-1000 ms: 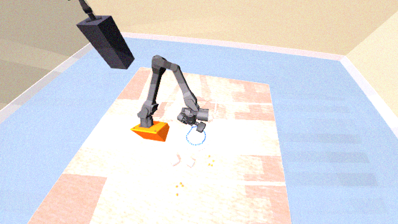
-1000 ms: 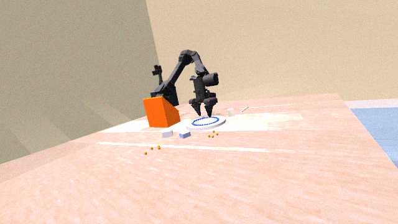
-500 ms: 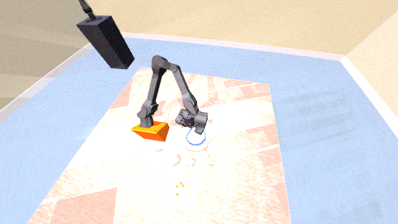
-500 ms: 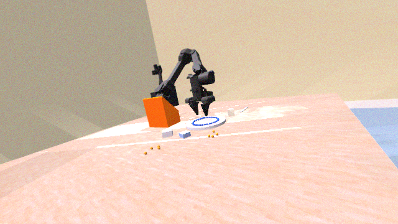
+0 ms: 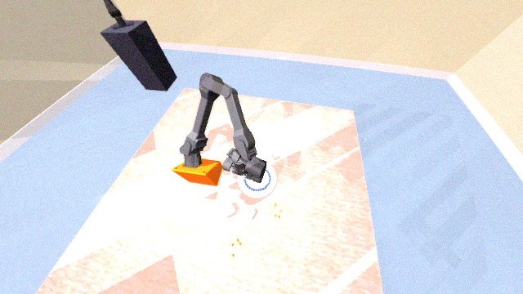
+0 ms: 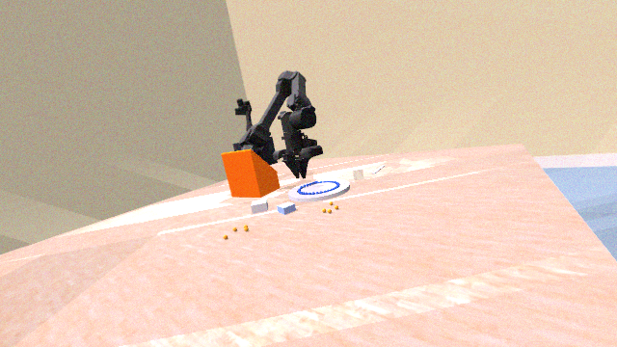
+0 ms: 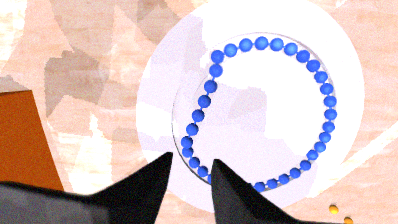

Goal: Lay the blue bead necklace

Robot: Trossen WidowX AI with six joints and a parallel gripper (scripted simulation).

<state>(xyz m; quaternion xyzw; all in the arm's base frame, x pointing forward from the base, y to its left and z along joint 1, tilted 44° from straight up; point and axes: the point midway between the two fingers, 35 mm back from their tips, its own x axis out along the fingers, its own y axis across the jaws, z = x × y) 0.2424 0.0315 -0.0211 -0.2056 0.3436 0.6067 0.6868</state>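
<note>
The blue bead necklace (image 5: 257, 190) (image 6: 300, 189) (image 7: 330, 101) lies as a loop on the round white bead board (image 5: 271, 189) (image 6: 345, 187) (image 7: 350, 100). In the wrist view its right side follows the groove. Its upper left makes a corner, and the left side runs nearly straight, inside the groove line. My gripper (image 6: 301, 177) (image 7: 192, 161) points down just above the board's near-left part. Its fingers are partly open, with a small gap between the tips. Lower-left beads show in that gap, but nothing appears gripped. The fingers hide a few beads at the bottom.
The orange base block (image 5: 200, 178) (image 6: 243, 173) (image 7: 25, 150) stands left of the board. A white block (image 6: 259, 206) and a bluish block (image 6: 286, 208) lie in front of it. Small orange balls (image 6: 329, 211) (image 7: 333, 209) lie nearby. A pale block (image 6: 358, 174) stands behind.
</note>
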